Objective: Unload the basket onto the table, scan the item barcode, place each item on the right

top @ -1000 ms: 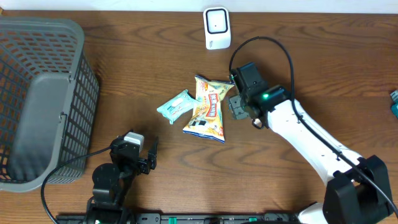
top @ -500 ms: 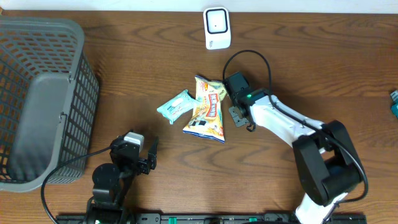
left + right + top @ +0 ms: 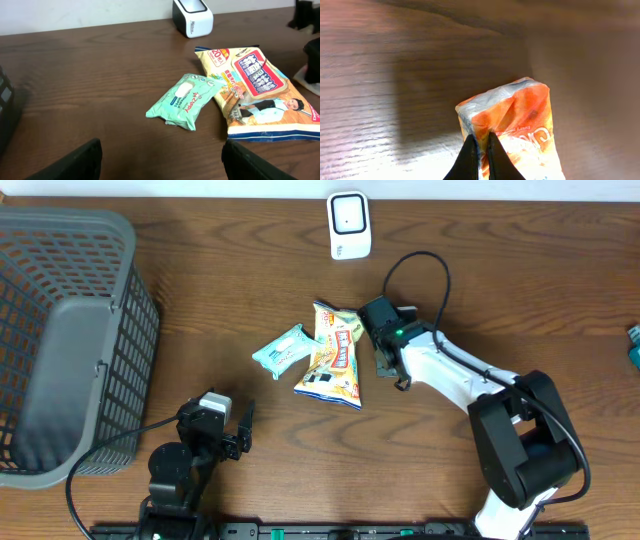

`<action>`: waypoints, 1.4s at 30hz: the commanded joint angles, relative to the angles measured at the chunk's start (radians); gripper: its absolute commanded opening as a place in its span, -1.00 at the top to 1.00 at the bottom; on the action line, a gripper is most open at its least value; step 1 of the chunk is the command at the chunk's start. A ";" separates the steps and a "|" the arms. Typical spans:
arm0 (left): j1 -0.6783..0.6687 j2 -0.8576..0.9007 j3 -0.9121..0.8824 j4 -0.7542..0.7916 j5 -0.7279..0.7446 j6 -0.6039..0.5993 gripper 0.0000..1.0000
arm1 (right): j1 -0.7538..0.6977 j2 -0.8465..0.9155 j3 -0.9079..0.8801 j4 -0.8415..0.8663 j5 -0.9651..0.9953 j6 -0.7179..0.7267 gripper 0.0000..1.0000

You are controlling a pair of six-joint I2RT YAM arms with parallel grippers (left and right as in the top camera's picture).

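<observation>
The snack bag (image 3: 335, 355) lay mid-table. Against its left edge, the wipes pack (image 3: 283, 350) blocked that side. The right gripper (image 3: 480, 145), pinched on a small orange packet, and its white arm (image 3: 450, 375) closed off the right. Behind the bag, bare wood ran to the scanner (image 3: 349, 225), with only the cable loop (image 3: 420, 253) arching over the back right. In front of the bag the wood lay bare as far as the left gripper (image 3: 240, 430), fingers spread. The basket (image 3: 70, 330) stood far left of the bag, open table between.
</observation>
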 commanded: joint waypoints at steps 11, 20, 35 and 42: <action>0.005 -0.001 -0.017 -0.028 0.016 -0.016 -0.54 | -0.142 0.019 0.274 -0.302 -0.186 0.896 0.97; 0.005 -0.001 -0.017 -0.028 0.016 -0.016 -0.54 | -0.180 0.019 0.394 -0.515 -0.245 0.896 0.97; 0.005 -0.001 -0.017 -0.028 0.016 -0.016 -0.54 | -0.185 0.018 0.195 -0.660 -0.111 0.756 0.98; 0.005 -0.001 -0.017 -0.028 0.016 -0.016 -0.54 | -0.180 0.018 0.023 -0.418 -0.180 0.657 0.98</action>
